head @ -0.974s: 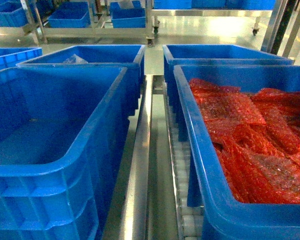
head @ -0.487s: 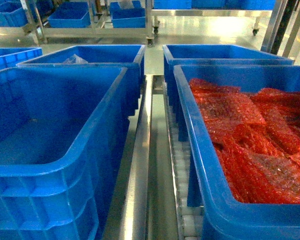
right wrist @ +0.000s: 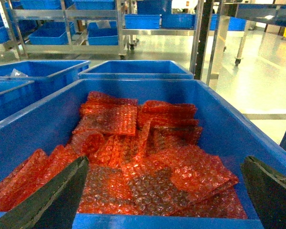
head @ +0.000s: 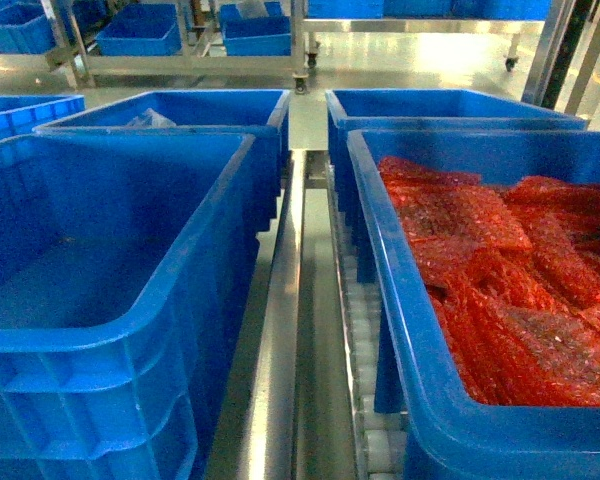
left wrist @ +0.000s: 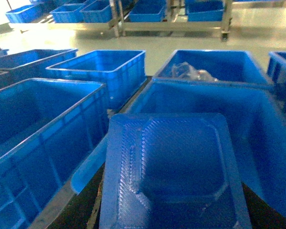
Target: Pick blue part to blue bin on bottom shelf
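No readable text or labels

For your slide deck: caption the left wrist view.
Blue tray-like part at left end effector, above an empty blue bin.

A factory or warehouse floor is indicated by blue bins [head: 130,290] on steel roller racks [head: 280,330], more racks [head: 190,60] at 12 o'clock.

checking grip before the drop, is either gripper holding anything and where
The left gripper carries the blue part, but its fingers are hidden, so the hold point cannot be told. The right gripper is open and empty above the red bags.
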Available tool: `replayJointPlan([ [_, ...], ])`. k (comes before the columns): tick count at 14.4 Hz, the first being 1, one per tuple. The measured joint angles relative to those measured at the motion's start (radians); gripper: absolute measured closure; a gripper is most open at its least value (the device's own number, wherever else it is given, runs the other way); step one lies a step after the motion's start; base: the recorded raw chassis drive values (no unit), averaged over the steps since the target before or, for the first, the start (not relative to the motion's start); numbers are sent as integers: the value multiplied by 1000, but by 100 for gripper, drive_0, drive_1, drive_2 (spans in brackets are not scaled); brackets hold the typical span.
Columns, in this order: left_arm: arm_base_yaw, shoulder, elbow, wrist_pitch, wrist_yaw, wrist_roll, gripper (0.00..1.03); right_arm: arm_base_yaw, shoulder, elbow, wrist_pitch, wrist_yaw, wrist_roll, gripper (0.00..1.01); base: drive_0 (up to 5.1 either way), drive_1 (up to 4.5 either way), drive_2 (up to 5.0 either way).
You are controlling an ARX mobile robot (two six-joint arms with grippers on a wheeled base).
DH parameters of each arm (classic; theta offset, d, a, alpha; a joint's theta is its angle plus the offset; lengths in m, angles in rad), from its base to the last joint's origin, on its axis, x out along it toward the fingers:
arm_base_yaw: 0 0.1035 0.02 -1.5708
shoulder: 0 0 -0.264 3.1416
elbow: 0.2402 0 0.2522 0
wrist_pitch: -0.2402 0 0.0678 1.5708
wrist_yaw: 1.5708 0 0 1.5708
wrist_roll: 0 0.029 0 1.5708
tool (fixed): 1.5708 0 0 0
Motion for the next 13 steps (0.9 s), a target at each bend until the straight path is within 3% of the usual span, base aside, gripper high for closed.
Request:
replayJointPlan([
  [1,48,61,2,99,62,0,60,0,0,0,2,0,0,3,0,0,0],
  [2,129,235,7,250,171,0,60,0,0,0,0,0,0,3,0,0,0],
  [4,174,498,29,425,305,-3,60,0,0,0,0,0,0,3,0,0,0],
  [6,211,680,65,484,361,-45,60,0,0,0,0,0,0,3,0,0,0],
  [11,213,702,74,488,380,-72,3,0,0,0,0,0,0,3,0,0,0],
  [12,213,702,74,489,380,-74,6,0,0,0,0,0,0,3,0,0,0],
  [13,269,674,-80,875,560,-14,27,0,0,0,0,0,0,3,0,0,0],
])
